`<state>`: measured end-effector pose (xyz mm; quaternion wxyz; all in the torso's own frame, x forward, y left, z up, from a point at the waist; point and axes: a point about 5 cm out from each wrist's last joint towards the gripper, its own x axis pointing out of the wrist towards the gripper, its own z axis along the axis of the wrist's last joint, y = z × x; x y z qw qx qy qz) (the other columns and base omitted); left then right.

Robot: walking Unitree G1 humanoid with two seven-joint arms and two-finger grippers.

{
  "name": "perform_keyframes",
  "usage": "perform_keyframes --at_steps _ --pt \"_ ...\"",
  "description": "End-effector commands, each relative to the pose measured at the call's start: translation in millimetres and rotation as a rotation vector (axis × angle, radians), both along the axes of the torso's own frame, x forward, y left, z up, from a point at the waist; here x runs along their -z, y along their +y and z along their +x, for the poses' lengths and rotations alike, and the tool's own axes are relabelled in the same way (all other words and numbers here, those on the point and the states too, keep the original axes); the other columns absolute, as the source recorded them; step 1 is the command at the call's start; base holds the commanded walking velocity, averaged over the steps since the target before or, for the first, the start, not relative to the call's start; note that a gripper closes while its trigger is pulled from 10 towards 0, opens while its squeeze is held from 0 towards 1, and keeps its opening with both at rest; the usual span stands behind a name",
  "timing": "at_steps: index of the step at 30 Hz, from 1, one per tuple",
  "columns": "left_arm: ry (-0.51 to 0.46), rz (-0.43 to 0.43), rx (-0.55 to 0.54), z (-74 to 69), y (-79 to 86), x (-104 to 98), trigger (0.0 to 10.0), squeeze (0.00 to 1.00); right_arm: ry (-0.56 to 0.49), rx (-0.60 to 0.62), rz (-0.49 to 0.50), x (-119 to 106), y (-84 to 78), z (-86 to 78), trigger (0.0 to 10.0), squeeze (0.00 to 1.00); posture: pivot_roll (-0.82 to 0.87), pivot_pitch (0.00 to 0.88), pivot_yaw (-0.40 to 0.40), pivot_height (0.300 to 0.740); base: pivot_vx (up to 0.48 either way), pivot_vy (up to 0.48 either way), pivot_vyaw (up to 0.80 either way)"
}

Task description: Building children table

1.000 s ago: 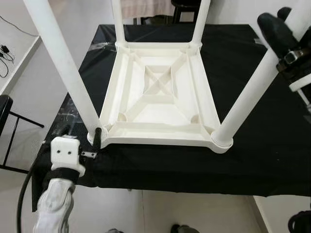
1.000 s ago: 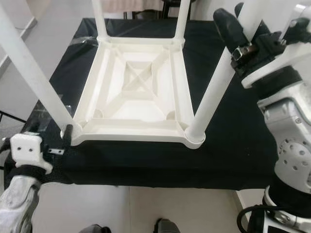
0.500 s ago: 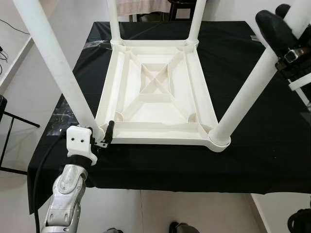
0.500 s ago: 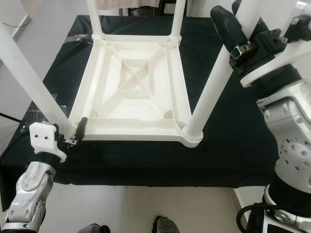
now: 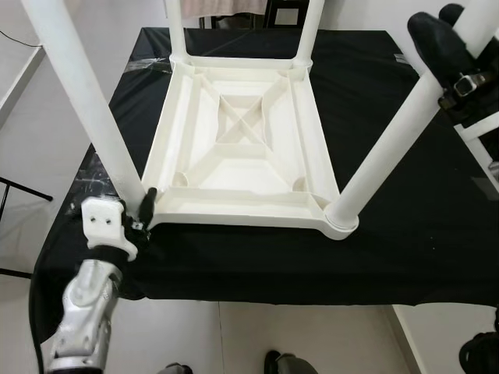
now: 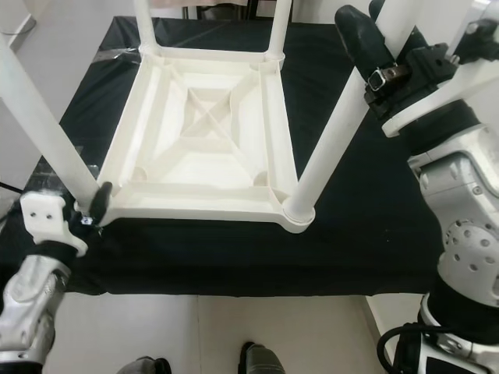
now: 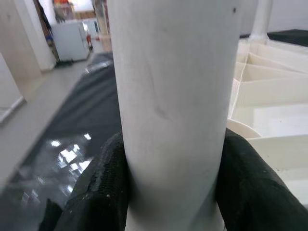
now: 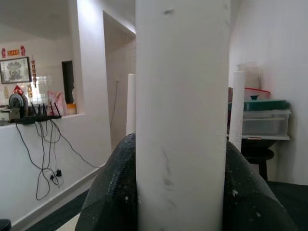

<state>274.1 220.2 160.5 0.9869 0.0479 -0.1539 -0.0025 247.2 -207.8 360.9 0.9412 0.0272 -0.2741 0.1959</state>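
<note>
A white plastic children's table (image 5: 242, 148) lies upside down on a black-covered worktable (image 5: 421, 257), its four legs pointing up. My left gripper (image 5: 139, 206) is shut around the base of the near-left leg (image 5: 86, 101), at the tabletop's corner. The left wrist view shows black fingers (image 7: 101, 187) pressed on both sides of that leg (image 7: 168, 96). High on the right, my right gripper (image 6: 386, 35) is shut on the near-right leg (image 6: 327, 140). In the right wrist view its fingers (image 8: 110, 192) hug the leg (image 8: 180, 120).
The worktable's front edge (image 5: 273, 296) runs close below the white table, with pale floor beyond. A dark shoe (image 5: 284, 365) shows on the floor at the bottom. A black metal frame (image 5: 15, 191) stands to the left and a dark chair (image 5: 284, 12) behind.
The camera has shifted a little. My left wrist swung right and up, then came back left, staying at the base of the near-left leg. The right gripper kept its hold.
</note>
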Motion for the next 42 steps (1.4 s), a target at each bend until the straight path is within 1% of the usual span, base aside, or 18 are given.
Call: perform_keyframes --at_steps 1,6,10,11,12,13,16,20,24,27,28,34,36,37,38,40,41,42 --pt "-0.183 0.046 -0.079 0.1 24.0 -48.8 0.0 0.0 0.086 0.023 -0.011 13.5 -1.0 9.5 0.0 0.0 -0.04 0.188 -0.044 0.74 0.0 0.0 0.0" --pt "-0.303 0.103 -0.033 8.2 31.7 -97.5 0.0 0.0 0.155 0.117 0.032 25.3 -9.1 22.0 0.0 0.0 -0.03 0.178 -0.042 0.74 0.0 0.0 0.0" --pt "-0.454 0.159 0.054 16.5 32.8 -164.9 0.0 0.0 0.273 0.272 0.136 46.6 -20.2 41.5 0.0 0.0 -0.01 0.16 -0.029 0.74 0.0 0.0 0.0" --pt "-0.454 0.159 0.054 16.5 32.8 -164.9 0.0 0.0 0.273 0.272 0.136 46.6 -20.2 41.5 0.0 0.0 -0.01 0.16 -0.029 0.74 0.0 0.0 0.0" --pt "-0.526 0.19 0.098 18.6 30.3 -198.8 0.0 0.0 0.34 0.323 0.192 60.3 -21.2 51.4 0.0 0.0 0.0 0.153 -0.025 0.74 0.0 0.0 0.0" --pt "-0.526 0.19 0.098 18.6 30.3 -198.8 0.0 0.0 0.34 0.323 0.192 60.3 -21.2 51.4 0.0 0.0 0.0 0.153 -0.025 0.74 0.0 0.0 0.0" --pt "-0.696 0.257 0.234 15.9 11.1 -288.2 0.0 0.0 0.525 0.385 0.312 104.3 -5.5 78.8 0.0 0.0 0.03 0.142 -0.009 0.74 0.0 0.0 0.0" --pt "-0.763 0.294 0.373 13.1 -16.1 -334.2 0.0 0.0 0.716 0.471 0.441 156.1 4.0 98.4 0.0 0.0 0.04 0.14 0.013 0.74 0.0 0.0 0.0" --pt "-0.769 0.306 0.422 12.6 -26.0 -345.9 0.0 0.0 0.777 0.49 0.486 174.9 8.4 102.8 0.0 0.0 0.04 0.146 0.022 0.74 0.0 0.0 0.0" --pt "-0.75 0.305 0.517 16.7 -43.5 -358.5 0.0 0.0 0.888 0.496 0.549 213.5 16.0 111.0 0.0 0.0 0.06 0.165 0.047 0.74 0.0 0.0 0.0" --pt "-0.706 0.304 0.611 24.2 -60.8 -363.6 0.0 0.0 0.984 0.527 0.594 248.1 19.3 112.8 0.0 0.0 0.08 0.179 0.067 0.74 0.0 0.0 0.0" --pt "-0.651 0.314 0.691 31.4 -74.8 -364.2 0.0 0.0 1.058 0.607 0.603 275.2 16.0 106.1 0.7 0.0 0.11 0.215 0.107 0.74 0.0 0.0 0.0" --pt "-0.588 0.325 0.76 41.3 -86.8 -361.6 0.0 0.0 1.12 0.676 0.611 299.8 13.3 94.0 3.2 0.0 0.13 0.244 0.155 0.74 0.0 0.0 0.0" --pt "-0.588 0.325 0.76 41.3 -86.8 -361.6 0.0 0.0 1.12 0.676 0.611 299.8 13.3 94.0 3.2 0.0 0.13 0.244 0.155 0.74 0.0 0.0 0.0" --pt "-0.531 0.337 0.819 50.6 -99.4 -356.9 10.0 0.55 1.151 0.679 0.621 313.7 17.4 86.0 10.0 0.0 0.13 0.256 0.167 0.74 0.0 0.0 0.0" --pt "-0.531 0.337 0.819 50.6 -99.4 -356.9 10.0 0.55 1.151 0.679 0.621 313.7 17.4 86.0 10.0 0.0 0.13 0.256 0.167 0.74 0.0 0.0 0.0" --pt "-0.51 0.339 0.833 55.0 -105.7 -354.1 10.0 1.0 1.143 0.658 0.644 316.0 19.9 84.3 10.0 1.0 0.12 0.262 0.173 0.74 0.0 0.0 0.0" --pt "-0.5 0.339 0.839 57.8 -109.7 -353.0 10.0 1.0 1.13 0.655 0.65 317.3 21.1 83.8 10.0 1.0 0.11 0.264 0.176 0.74 0.0 0.0 0.0"
